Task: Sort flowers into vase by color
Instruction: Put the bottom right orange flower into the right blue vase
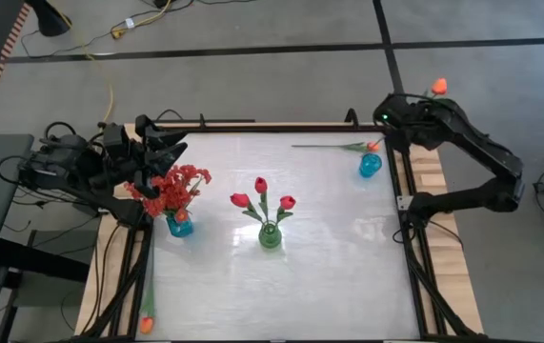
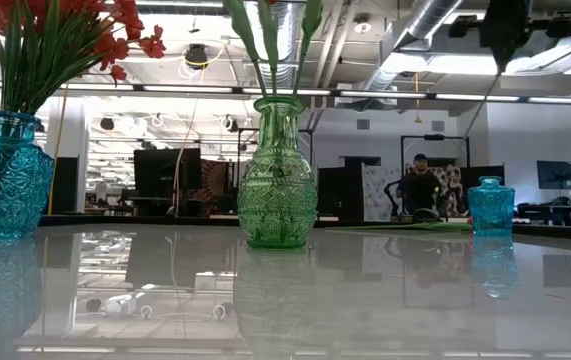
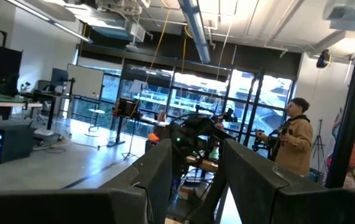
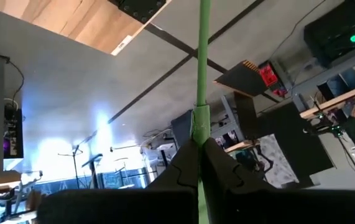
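Note:
A blue vase [image 1: 178,225] at the left holds a bushy red spray [image 1: 171,188]. The green vase [image 1: 270,235] in the middle holds three red tulips [image 1: 260,195]. At the far right stands a small blue vase [image 1: 370,165]; an orange tulip [image 1: 333,147] lies on the table beside it, bloom toward the vase. My right gripper [image 1: 419,100] hangs over the table's far right corner, shut on a green stem [image 4: 202,62]; an orange bloom [image 1: 438,87] shows just past it. My left gripper [image 3: 193,180] is open and holds nothing, above the red spray. My right gripper pinches the green stem between its two fingers, just below a thicker section of it [image 4: 201,124]. The stem runs on past the fingertips [image 4: 183,165] and out of the wrist view. It is lifted clear of the table, with the orange bloom beyond the table's far right corner.
Another orange tulip [image 1: 146,319] lies on the white table top at the near left. Dark frame rails [image 1: 252,122] run along the table's edges. A person [image 2: 422,185] stands in the room behind the table.

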You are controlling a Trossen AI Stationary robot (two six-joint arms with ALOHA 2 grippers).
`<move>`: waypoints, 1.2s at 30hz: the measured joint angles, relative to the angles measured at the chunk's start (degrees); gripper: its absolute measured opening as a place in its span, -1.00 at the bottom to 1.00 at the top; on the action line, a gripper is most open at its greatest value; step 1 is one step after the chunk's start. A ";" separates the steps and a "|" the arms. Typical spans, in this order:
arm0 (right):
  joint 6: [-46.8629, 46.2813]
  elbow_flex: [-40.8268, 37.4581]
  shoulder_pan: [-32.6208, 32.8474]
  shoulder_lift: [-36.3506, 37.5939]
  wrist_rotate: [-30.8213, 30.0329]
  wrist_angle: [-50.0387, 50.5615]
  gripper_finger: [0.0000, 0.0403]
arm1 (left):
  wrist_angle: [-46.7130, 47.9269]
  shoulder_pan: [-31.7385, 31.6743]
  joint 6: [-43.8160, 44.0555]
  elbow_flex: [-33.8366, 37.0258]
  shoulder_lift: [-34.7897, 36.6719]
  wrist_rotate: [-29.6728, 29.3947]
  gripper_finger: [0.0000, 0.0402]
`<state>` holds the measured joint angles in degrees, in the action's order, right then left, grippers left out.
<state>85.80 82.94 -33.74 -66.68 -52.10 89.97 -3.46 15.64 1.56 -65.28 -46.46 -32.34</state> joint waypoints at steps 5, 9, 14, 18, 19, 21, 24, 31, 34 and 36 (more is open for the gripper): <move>-0.13 -1.24 -0.03 0.27 -0.03 0.04 -0.86 | 0.02 0.00 0.07 0.00 -0.02 0.00 -0.33; -0.11 -5.22 -0.17 1.36 -0.64 0.08 -0.87 | 0.09 0.02 0.11 0.00 -0.11 0.02 -0.33; 0.90 -10.59 0.64 3.84 -5.36 0.18 -0.87 | 0.50 0.00 -2.09 0.00 -1.43 0.34 -0.33; 0.92 -11.71 -0.02 4.27 -8.62 0.05 -0.87 | -0.46 0.00 -3.93 0.00 -2.96 0.03 -0.33; 1.00 -11.74 -0.47 4.34 -8.66 0.03 -0.87 | -1.09 0.00 -4.26 0.00 -3.40 0.02 -0.33; 1.57 -11.74 -1.16 4.38 -8.96 -0.62 -0.87 | -1.40 0.00 -4.80 0.00 -3.95 0.02 -0.33; 2.39 -11.74 -1.31 4.38 -9.39 -2.01 -0.87 | -1.45 0.00 -4.83 0.02 -4.23 0.02 -0.33; 2.60 -11.89 -0.73 3.45 -9.53 -2.75 -0.87 | -1.52 0.00 -4.83 0.02 -4.16 0.34 -0.33; 2.60 -11.91 -0.13 2.61 -9.53 -2.99 -0.87 | -1.52 0.00 -4.83 0.02 -4.13 0.42 -0.33; 2.62 -11.93 0.10 2.00 -9.53 -3.04 -0.87 | -1.45 0.00 -4.83 0.02 -4.13 0.57 -0.33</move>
<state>88.42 71.00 -33.63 -64.68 -61.63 86.93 -4.91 15.64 -3.27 -65.25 -50.59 -31.77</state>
